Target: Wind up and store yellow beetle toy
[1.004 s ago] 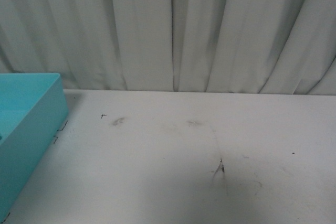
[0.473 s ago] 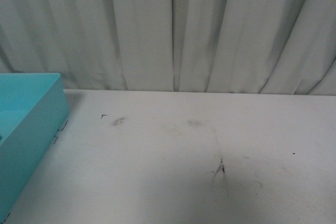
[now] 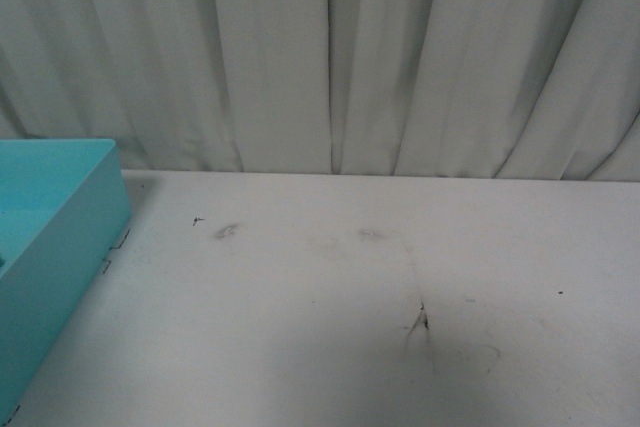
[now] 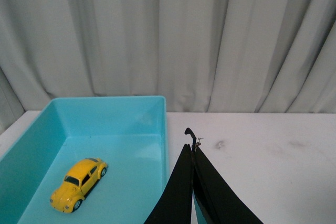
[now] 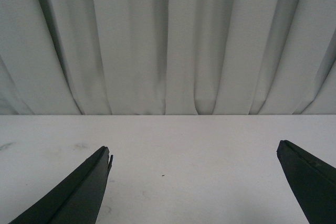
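The yellow beetle toy rests on its wheels inside the turquoise bin, on the bin's floor. My left gripper hangs shut and empty over the bin's near side wall, apart from the toy. The front view catches only a corner of the same bin at the table's left edge, with neither the toy nor any arm in it. Above bare white tabletop my right gripper stands wide open, nothing between its black fingers.
A white table with faint dark scuffs spreads to the right of the bin. Pale pleated curtains close off the back edge in all views.
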Robot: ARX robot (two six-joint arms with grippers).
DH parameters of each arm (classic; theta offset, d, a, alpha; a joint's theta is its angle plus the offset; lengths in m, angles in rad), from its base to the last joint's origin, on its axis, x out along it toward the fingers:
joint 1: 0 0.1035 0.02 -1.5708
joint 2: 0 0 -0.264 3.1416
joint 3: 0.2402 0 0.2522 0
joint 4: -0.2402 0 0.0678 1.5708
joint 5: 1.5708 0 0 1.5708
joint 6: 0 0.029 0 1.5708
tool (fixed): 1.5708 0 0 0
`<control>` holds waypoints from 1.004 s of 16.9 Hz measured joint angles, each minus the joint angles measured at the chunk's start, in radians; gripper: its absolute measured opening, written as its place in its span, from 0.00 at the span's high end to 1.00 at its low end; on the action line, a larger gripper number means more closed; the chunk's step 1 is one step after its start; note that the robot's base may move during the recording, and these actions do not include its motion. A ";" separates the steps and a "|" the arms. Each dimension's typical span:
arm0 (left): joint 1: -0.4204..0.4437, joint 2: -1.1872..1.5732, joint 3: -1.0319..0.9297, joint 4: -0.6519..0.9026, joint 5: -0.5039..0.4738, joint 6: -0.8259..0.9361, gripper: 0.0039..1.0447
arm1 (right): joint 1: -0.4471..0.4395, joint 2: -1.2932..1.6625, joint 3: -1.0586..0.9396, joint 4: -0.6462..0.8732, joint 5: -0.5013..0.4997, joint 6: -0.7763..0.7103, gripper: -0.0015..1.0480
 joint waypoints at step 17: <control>0.000 0.000 0.000 0.002 -0.001 0.000 0.06 | 0.000 0.000 0.000 0.000 0.000 0.000 0.06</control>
